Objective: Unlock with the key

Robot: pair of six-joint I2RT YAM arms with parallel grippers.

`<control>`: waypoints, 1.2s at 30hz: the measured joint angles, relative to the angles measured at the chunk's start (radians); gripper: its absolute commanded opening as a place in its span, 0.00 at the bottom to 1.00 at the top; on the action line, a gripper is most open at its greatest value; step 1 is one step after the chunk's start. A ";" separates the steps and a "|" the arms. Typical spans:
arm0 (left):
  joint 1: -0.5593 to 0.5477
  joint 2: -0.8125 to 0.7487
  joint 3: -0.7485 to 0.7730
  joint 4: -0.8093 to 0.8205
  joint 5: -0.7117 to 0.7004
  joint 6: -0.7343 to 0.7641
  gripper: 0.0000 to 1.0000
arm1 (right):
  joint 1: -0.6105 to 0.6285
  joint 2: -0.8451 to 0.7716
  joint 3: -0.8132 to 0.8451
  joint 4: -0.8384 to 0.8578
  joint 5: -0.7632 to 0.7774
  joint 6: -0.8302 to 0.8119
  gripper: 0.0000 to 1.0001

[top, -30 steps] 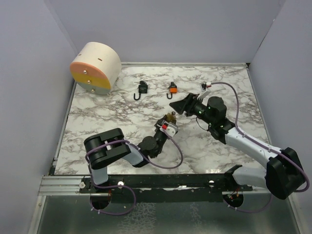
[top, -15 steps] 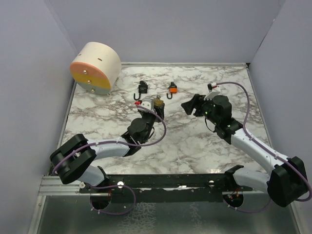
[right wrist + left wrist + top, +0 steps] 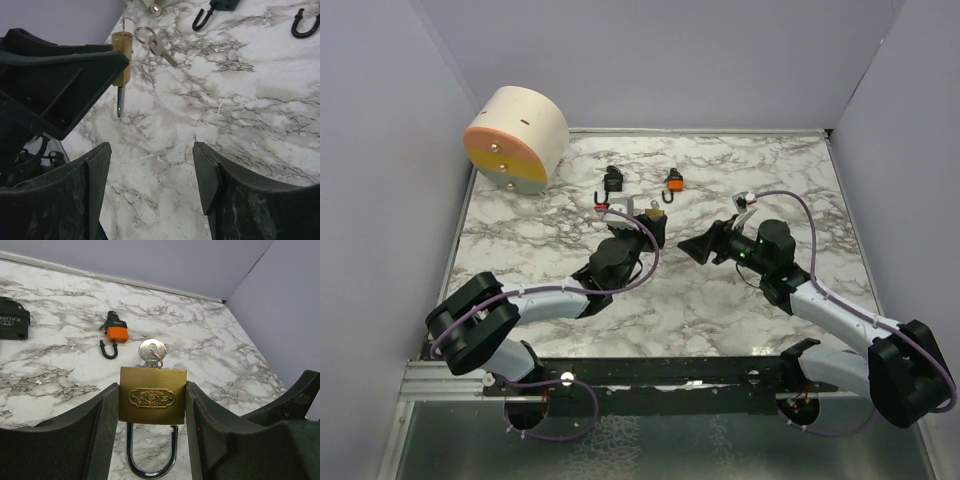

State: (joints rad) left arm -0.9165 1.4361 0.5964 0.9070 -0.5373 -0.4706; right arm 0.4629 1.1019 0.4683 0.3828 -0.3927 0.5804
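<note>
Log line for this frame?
left gripper: shut on brass padlock | key: at padlock's keyhole end, ungripped | right gripper: open, empty, facing padlock

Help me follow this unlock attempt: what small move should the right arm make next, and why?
Probably ease the right gripper toward the key and close on its head. The left gripper clamps the brass padlock upside down, key above it; the right jaws stand open and empty, short of it.

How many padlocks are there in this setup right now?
3. A brass padlock is clamped in the left end effector. A black padlock and an orange padlock lie apart on the table near its far edge. None seems hidden.
</note>
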 measured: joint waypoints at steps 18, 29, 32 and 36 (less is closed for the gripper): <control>0.000 0.051 0.056 -0.010 0.104 -0.113 0.00 | 0.021 0.105 -0.018 0.182 -0.088 0.136 0.68; -0.002 0.011 0.023 -0.009 0.167 -0.161 0.00 | 0.021 0.224 -0.011 0.225 -0.087 0.171 0.68; -0.002 -0.039 -0.018 -0.009 0.174 -0.172 0.00 | 0.021 0.254 0.008 0.231 -0.084 0.175 0.68; -0.002 -0.110 -0.064 -0.006 0.179 -0.185 0.00 | 0.021 0.289 0.039 0.246 -0.082 0.177 0.68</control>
State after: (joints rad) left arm -0.9184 1.3258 0.5323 0.9005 -0.3588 -0.6556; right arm 0.4835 1.3907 0.5076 0.6292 -0.4744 0.7574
